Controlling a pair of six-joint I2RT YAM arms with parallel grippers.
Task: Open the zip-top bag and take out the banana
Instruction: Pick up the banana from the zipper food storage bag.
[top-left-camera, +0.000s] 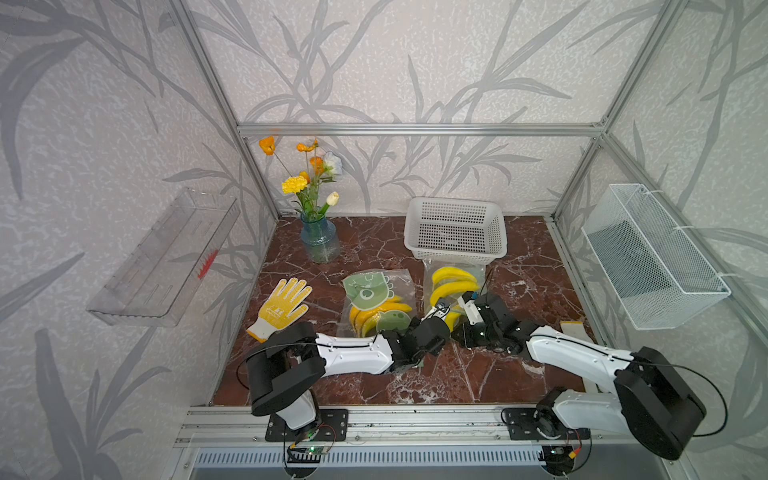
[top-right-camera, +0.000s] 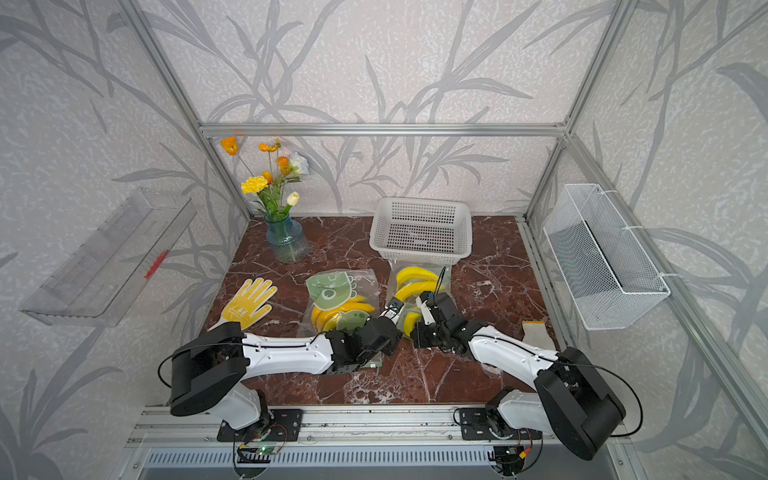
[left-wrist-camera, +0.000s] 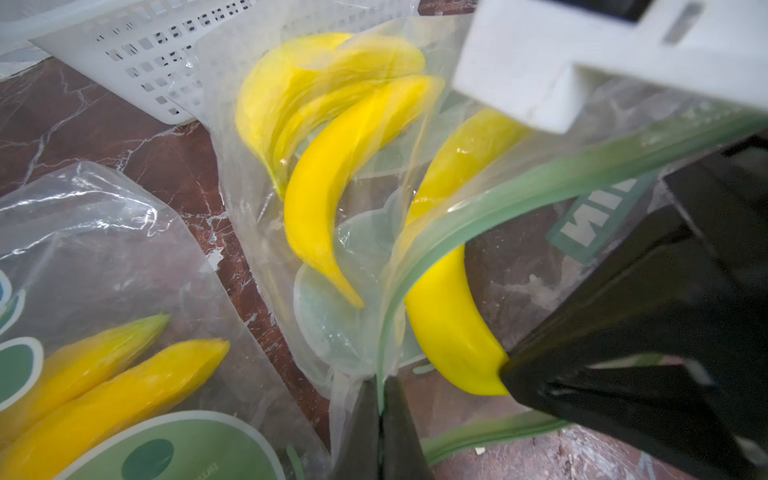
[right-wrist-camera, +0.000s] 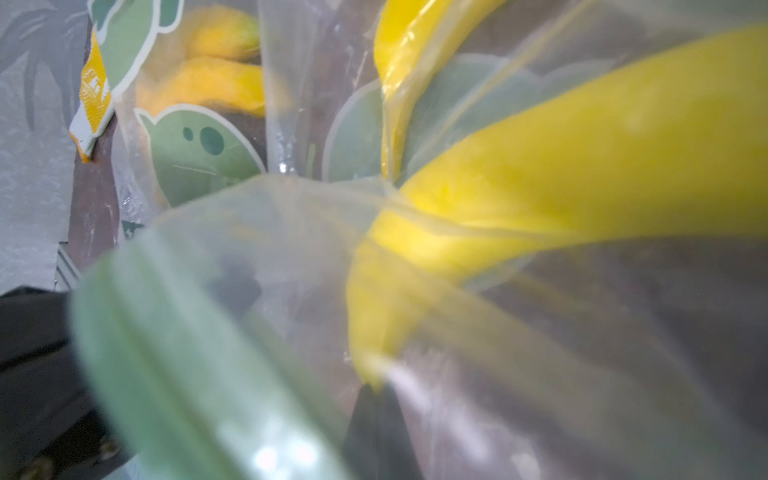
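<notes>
We read left gripper (left-wrist-camera: 379, 419) pinched tight on zip-top bag (top-left-camera: 478, 272) rim; right gripper (right-wrist-camera: 374, 415) closed beside banana (left-wrist-camera: 449, 332) tip at open mouth. Bag lies just before basket (top-left-camera: 457, 254), beside second bag (top-left-camera: 376, 301).

White arm shells (top-left-camera: 353, 353), black joints (top-left-camera: 286, 370), looped black cables (top-left-camera: 239, 368), black-fingered left tool (left-wrist-camera: 380, 395)

Right wrist view: zip-top bag (right-wrist-camera: 216, 332) film and banana (right-wrist-camera: 602, 158) blurred, too near the lens. The right gripper (right-wrist-camera: 376, 419) is cut off at the frame edge. In a top view, lower right: flat yellow-edged item (top-left-camera: 575, 332) partly behind right arm (top-left-camera: 573, 353), unidentifiable.
</notes>
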